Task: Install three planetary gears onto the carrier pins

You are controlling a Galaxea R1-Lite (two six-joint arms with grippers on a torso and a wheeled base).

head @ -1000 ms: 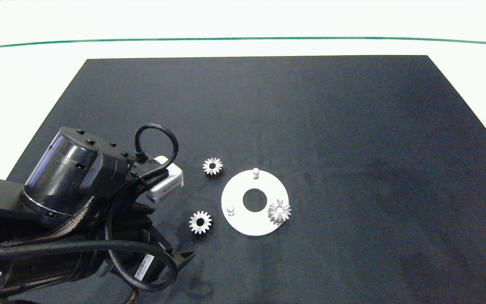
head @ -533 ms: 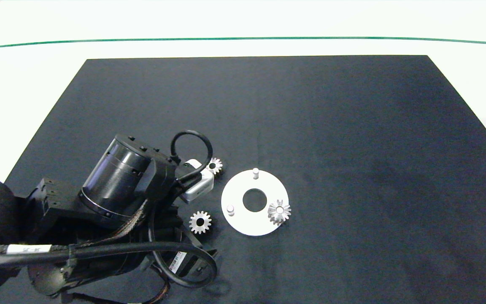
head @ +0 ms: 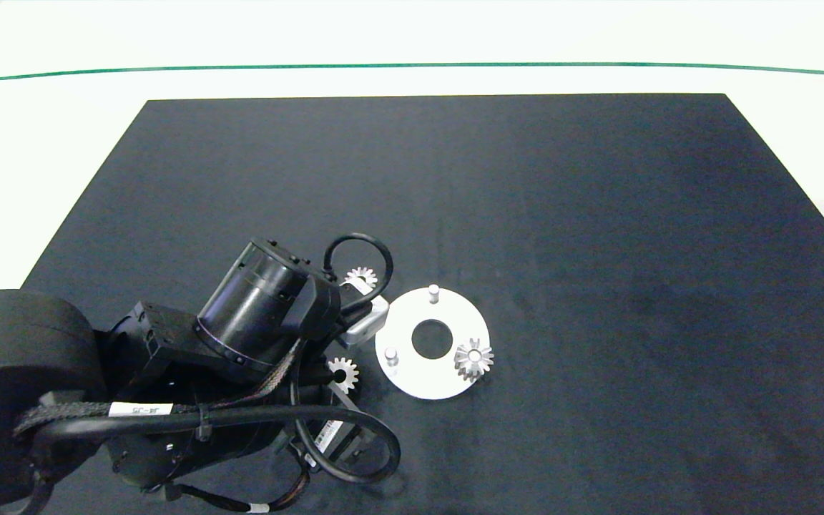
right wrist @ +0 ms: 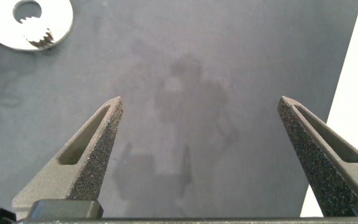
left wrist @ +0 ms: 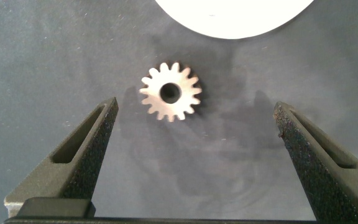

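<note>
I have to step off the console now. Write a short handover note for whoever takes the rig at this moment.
Left gripper: jaws open, above the mat, straddling a loose gear that lies flat just off the disc's rim; nothing held.
Right gripper: jaws open, empty, over bare mat away from the disc; out of the head view.
Done: one gear sits on a pin of the white disc.
Left: two pins bare, the far pin and the left pin. Two gears remain on the mat: the one under the left gripper, and a second gear beyond the left wrist, partly hidden.
</note>
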